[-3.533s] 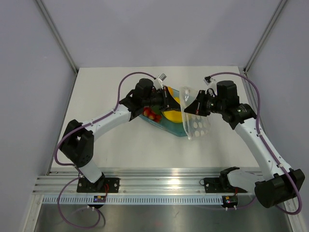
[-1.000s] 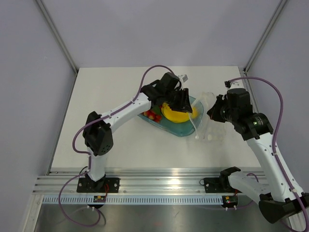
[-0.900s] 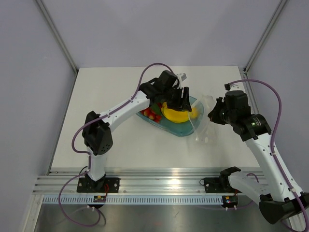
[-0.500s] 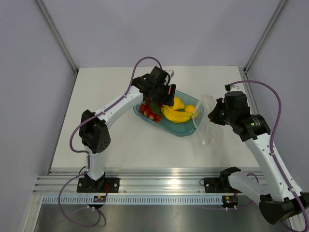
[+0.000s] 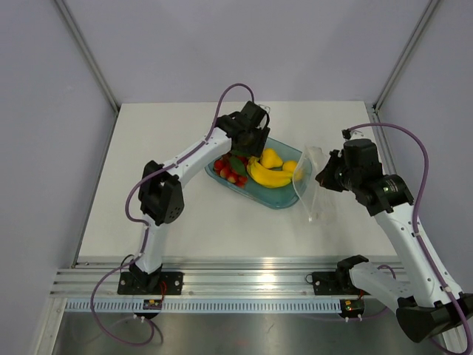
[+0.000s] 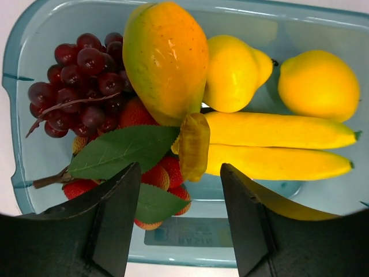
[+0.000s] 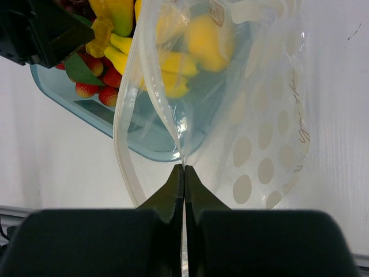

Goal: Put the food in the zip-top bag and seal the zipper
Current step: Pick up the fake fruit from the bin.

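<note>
Over the far left end of the teal tray point(image 5: 267, 198), the left gripper point(image 6: 180, 173) hangs with its two fingers spread wide and nothing between them. A second ago it was reaching over the bananas at the bag end of the tray. Now it has pulled back across the tray, and it brought no fruit with it.

At the right end of the tray, the right gripper point(image 7: 184, 168) has its fingers pinched tight on the edge of the dotted bag point(image 7: 271, 133). The bag used to droop over the tray. Now it stands up just beside the tray with its mouth turned toward the fruit.

All the food looks to be in the tray, none in the bag: the bananas point(image 6: 277, 144), the mango point(image 6: 167, 57), the pear point(image 6: 230, 72), the lemon point(image 6: 318, 85), the grapes point(image 6: 81, 81), the leaves point(image 6: 121, 150) and the strawberries point(image 6: 155, 176). The yellow shapes seen through the bag seem to be behind it, not inside.

The zipper strip point(image 7: 120, 144) gapes open. I cannot see the slider.

So the bag is ready, but filling has not begun. The left gripper most likely needs to pick a fruit first.
</note>
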Robot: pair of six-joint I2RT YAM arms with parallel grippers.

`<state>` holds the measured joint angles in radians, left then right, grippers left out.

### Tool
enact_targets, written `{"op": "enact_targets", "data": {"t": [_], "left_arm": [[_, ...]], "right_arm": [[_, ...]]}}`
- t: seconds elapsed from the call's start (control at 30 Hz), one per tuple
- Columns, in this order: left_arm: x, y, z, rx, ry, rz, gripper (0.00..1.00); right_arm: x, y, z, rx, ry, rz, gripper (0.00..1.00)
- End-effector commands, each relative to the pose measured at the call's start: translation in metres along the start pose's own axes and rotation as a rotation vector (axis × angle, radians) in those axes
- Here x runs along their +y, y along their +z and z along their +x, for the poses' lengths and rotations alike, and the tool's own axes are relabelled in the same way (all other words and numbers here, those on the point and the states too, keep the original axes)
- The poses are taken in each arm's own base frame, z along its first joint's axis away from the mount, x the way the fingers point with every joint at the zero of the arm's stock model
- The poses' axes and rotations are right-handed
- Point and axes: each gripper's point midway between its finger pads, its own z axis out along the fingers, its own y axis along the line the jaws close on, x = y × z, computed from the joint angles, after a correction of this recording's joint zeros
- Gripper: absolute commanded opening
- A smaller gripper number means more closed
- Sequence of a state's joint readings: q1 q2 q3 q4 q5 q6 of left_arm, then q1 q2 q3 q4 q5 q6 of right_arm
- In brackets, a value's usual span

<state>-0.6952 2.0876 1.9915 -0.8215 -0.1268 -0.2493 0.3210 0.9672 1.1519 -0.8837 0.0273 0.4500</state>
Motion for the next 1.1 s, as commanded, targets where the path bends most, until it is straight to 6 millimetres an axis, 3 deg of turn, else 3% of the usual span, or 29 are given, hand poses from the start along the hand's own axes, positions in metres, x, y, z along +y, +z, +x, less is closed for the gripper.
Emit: {"op": "enact_targets", "data": {"t": [0.0, 0.23, 0.4, 0.43, 0.53, 0.77, 0.87, 1.07], "left_arm": [[-0.002, 0.004, -0.019, -0.053, 0.032, -0.015, 0.59], [-0.01, 0.027, -0.002, -0.013, 0.063, -0.027, 0.5], [-0.012, 0.031, -0.002, -0.012, 0.064, -0.025, 0.28], [-0.012, 0.026, -0.005, -0.018, 0.063, -0.025, 0.16], [-0.008, 0.005, -0.016, -0.056, 0.049, -0.042, 0.0], [0.014, -0.051, -0.041, -0.223, 0.034, -0.111, 0.0], [0.032, -0.074, -0.049, -0.292, 0.018, -0.191, 0.0], [0.044, -0.113, -0.061, -0.362, 0.017, -0.229, 0.0]], "right_arm": [[0.016, -0.007, -0.017, -0.053, 0.008, -0.061, 0.0], [0.017, -0.006, -0.019, -0.054, 0.012, -0.06, 0.0], [0.018, -0.005, -0.02, -0.054, 0.009, -0.06, 0.0], [0.018, -0.004, -0.02, -0.05, 0.009, -0.06, 0.0], [0.019, -0.001, -0.023, -0.052, 0.007, -0.061, 0.0], [0.027, 0.005, -0.021, -0.032, 0.002, -0.095, 0.0], [0.029, 0.007, -0.021, -0.026, 0.003, -0.104, 0.0], [0.03, 0.014, -0.019, -0.006, -0.003, -0.111, 0.0]]}}
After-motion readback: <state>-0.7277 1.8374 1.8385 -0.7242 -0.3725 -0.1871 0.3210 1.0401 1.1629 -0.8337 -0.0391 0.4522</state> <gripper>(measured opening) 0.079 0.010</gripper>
